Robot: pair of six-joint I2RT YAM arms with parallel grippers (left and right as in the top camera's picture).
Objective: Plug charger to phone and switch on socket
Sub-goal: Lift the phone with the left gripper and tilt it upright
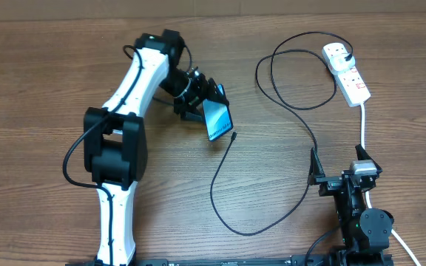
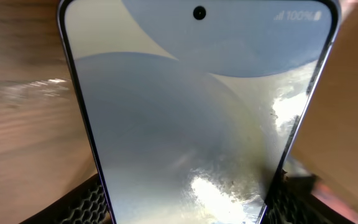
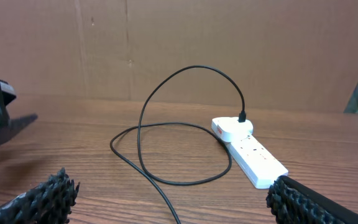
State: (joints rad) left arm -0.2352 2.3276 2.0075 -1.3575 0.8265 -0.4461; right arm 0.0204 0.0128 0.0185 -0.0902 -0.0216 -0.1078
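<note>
Left end effector grips the phone by its sides, tilted above mid-bench. Right end effector gapes wide and empty at the near right edge. The charger tip lies just beside the phone, its plug in the socket at the far right corner.

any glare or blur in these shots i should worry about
Left wrist: bright glare patch low on the phone screen, wood at left smeared by blur. Right wrist: its own fingertips soft in the foreground, socket and charger sharp. Overhead: evenly lit, soft shadows, nothing washed out.
</note>
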